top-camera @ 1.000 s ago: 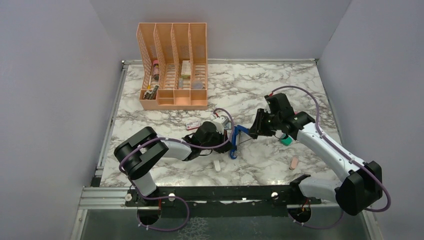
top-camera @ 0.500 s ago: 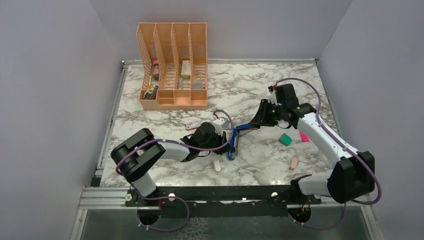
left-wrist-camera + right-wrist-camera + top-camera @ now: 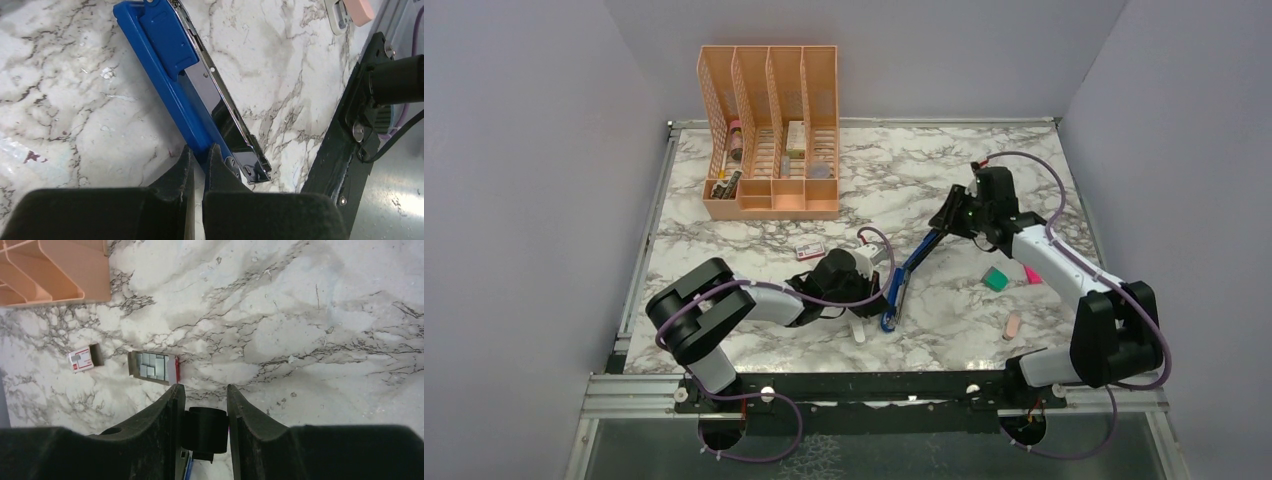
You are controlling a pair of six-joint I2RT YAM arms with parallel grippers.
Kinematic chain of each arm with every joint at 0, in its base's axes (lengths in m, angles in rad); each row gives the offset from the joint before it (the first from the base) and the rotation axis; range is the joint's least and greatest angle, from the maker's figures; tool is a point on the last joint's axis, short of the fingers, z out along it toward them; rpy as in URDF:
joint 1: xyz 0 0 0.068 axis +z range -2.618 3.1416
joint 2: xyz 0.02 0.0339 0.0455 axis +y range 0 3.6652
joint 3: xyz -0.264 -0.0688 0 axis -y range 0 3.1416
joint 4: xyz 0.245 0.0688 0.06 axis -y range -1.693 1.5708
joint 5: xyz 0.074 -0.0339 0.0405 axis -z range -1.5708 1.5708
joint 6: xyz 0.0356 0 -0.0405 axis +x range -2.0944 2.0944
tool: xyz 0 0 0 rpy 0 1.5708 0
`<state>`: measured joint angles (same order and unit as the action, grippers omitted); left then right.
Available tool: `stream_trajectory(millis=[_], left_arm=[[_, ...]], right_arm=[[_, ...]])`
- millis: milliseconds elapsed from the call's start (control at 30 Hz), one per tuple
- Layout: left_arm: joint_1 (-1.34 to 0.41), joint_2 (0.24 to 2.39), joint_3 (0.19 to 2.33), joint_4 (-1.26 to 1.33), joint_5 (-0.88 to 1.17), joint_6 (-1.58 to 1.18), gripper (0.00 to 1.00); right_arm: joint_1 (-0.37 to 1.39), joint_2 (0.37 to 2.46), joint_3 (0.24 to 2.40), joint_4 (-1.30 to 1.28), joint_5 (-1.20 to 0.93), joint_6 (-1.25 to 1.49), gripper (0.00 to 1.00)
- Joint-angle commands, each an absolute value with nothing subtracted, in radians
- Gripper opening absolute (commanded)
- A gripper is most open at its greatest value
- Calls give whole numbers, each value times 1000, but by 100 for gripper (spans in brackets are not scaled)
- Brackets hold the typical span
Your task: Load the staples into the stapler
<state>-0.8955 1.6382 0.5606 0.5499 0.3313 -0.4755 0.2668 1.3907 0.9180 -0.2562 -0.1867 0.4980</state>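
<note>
The blue stapler (image 3: 913, 266) lies swung open almost straight on the marble table (image 3: 924, 180). In the left wrist view its blue base (image 3: 170, 65) and chrome magazine (image 3: 220, 110) run up and away from my left gripper (image 3: 199, 150), which is shut on the base's near edge. My right gripper (image 3: 946, 228) holds the far end of the stapler's top arm, and a black part (image 3: 204, 429) fills the gap between its fingers. The staples sit in an open tray (image 3: 152, 367). The tray's reddish sleeve (image 3: 82, 359) lies beyond it, and that sleeve (image 3: 809, 249) shows from above too.
An orange desk organizer (image 3: 769, 130) stands at the back left. A teal block (image 3: 995, 279), a pink highlighter (image 3: 1031, 273) and a pink eraser (image 3: 1012, 325) lie right of the stapler. A small white piece (image 3: 858, 330) lies by the left arm.
My right gripper moved back, swinging the stapler's top arm open until it lies nearly straight. Its jaws have widened a little. The left gripper shifted slightly to the front.
</note>
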Motion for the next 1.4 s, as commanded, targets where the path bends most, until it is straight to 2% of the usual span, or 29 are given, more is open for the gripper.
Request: stream_trajectory(millis=[0,200,367,467,533,800,1067,1367], left_arm=[[-925,1635,570,606,414,-414,0],[-925,1659,598,606,400,-472,0],[-925,1677,616,606,410,-543,0],[-925,1698,635,606,420,-607,0],[-925,1710,646,606,418,-644,0],[-925,1753,674,606,391,-728,0],[-925,1784,685,611,383,-761,0],[-925,1796,678,622,382,-780,0]], right_arm=[[278,1413,864,-172,-199,500,40],[278,1383,822,-158,-184,503,50],[278,1365,814,-175,-185,516,54],[278,1349,792,-157,-184,531,66],[278,1341,772,-141,-191,543,70],[278,1305,696,-91,-222,589,70],[278,1268,640,-41,-194,613,61],[278,1281,599,18,-214,641,71]])
